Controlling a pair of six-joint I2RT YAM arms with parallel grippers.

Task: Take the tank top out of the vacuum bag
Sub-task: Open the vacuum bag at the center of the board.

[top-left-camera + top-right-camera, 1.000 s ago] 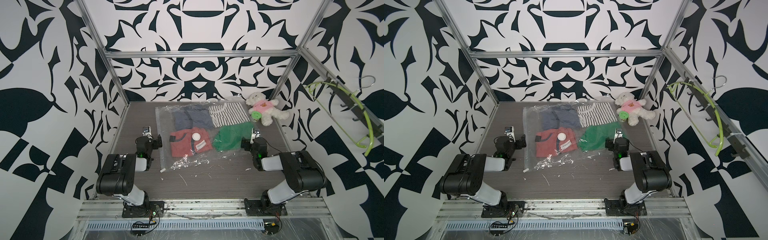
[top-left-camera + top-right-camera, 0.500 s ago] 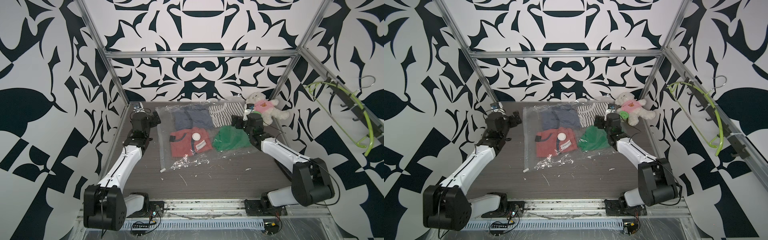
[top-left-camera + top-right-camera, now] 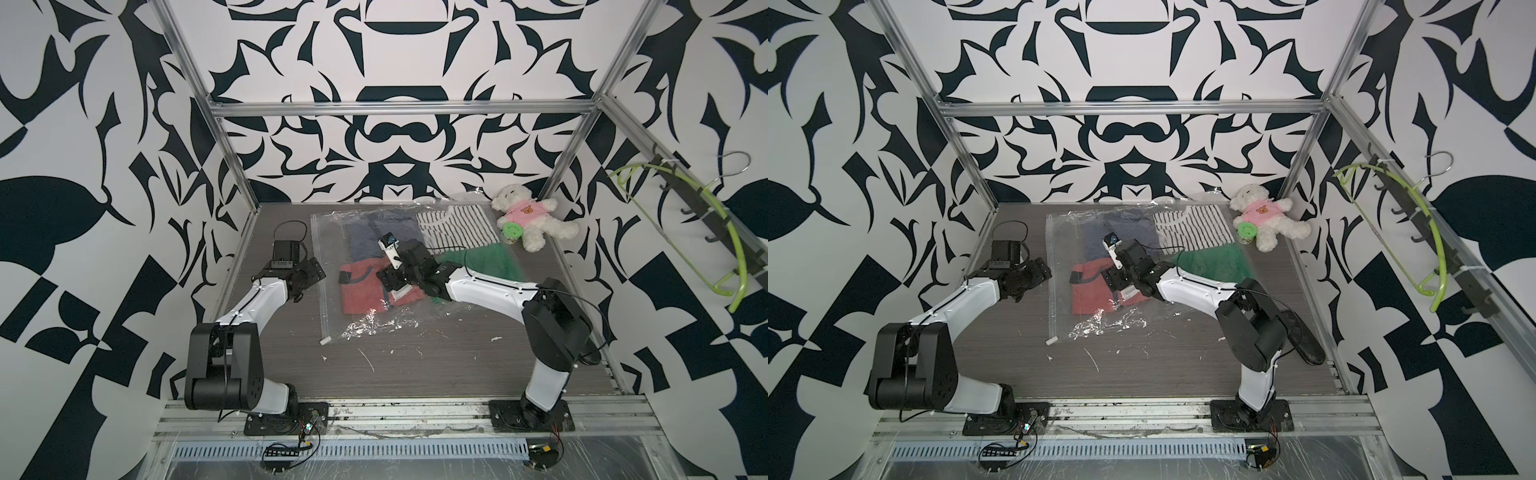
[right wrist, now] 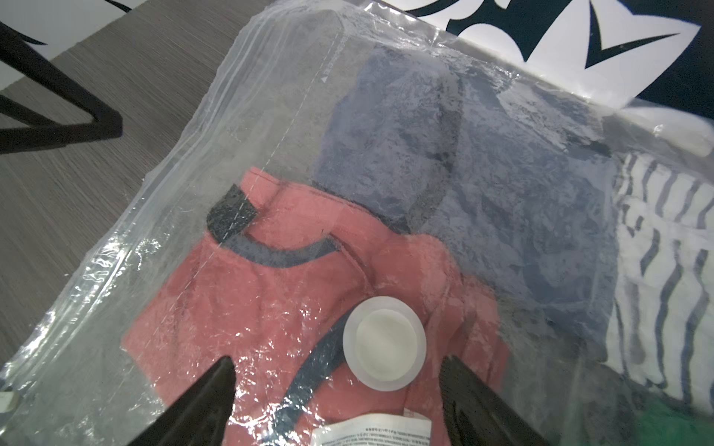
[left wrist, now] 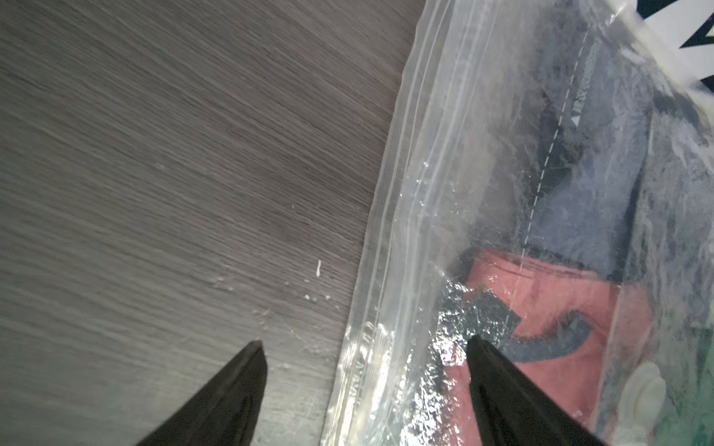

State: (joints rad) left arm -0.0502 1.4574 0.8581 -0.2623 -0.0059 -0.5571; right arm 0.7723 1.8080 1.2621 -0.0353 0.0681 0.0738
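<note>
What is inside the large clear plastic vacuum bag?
The clear vacuum bag shows four folded clothes: a red top with dark trim, a blue-grey garment, a striped white garment, a green garment. Anything beneath them is covered.

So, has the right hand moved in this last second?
Yes. It swung from beside the green garment, across the vacuum bag toward the robot's left, and the right hand is now over the red garment.

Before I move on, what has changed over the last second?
The right arm reached out from its folded pose. The left claw straddles the zip edge of the vacuum bag; the right claw hangs over the valve disc. Both open, holding nothing. Bag, clothes and teddy bear unmoved.
</note>
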